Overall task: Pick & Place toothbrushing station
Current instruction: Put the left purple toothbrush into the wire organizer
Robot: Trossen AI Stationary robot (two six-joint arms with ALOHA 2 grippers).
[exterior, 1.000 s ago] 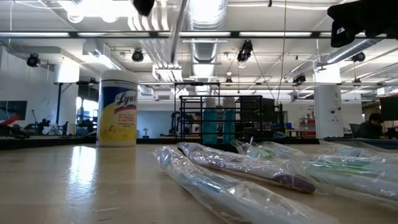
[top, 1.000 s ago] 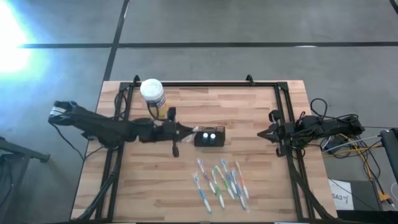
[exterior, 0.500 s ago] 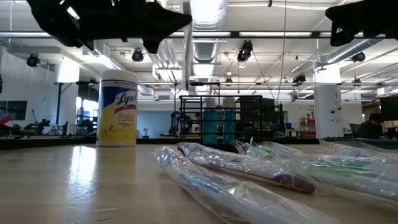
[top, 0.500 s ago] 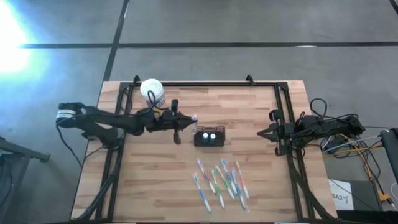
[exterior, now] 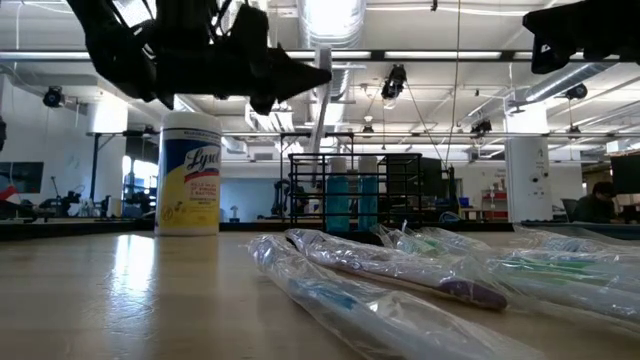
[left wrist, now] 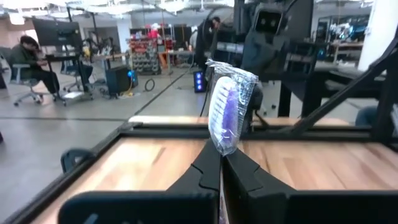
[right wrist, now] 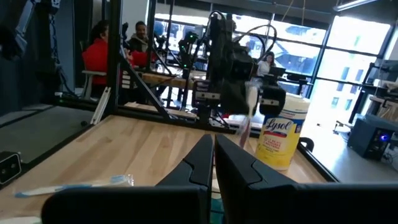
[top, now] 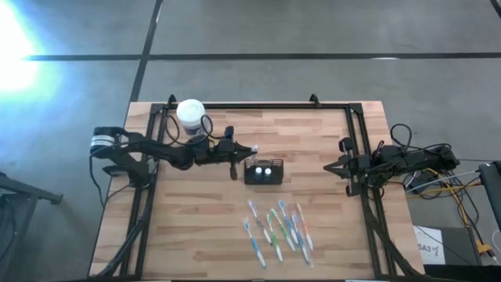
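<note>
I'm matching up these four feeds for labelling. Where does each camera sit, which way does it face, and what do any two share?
High view: overhead, straight down; both arms over the wooden table.
Low view: tabletop height, level into the room; left arm overhead.
Left wrist view: on the left arm; its shut left hand holds a plastic-wrapped purple toothbrush.
Right wrist view: on the right arm, facing the left arm; right hand shut.
Shared: the white-lidded yellow wipes canister in low and right wrist.

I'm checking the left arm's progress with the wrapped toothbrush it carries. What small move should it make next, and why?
Probably ease a little farther toward the small black slotted box holder and line up over it. The left gripper is shut on a plastic-wrapped purple-headed toothbrush, held above the wooden table just short of the holder's near edge. The right gripper waits shut at the table's right side.
</note>
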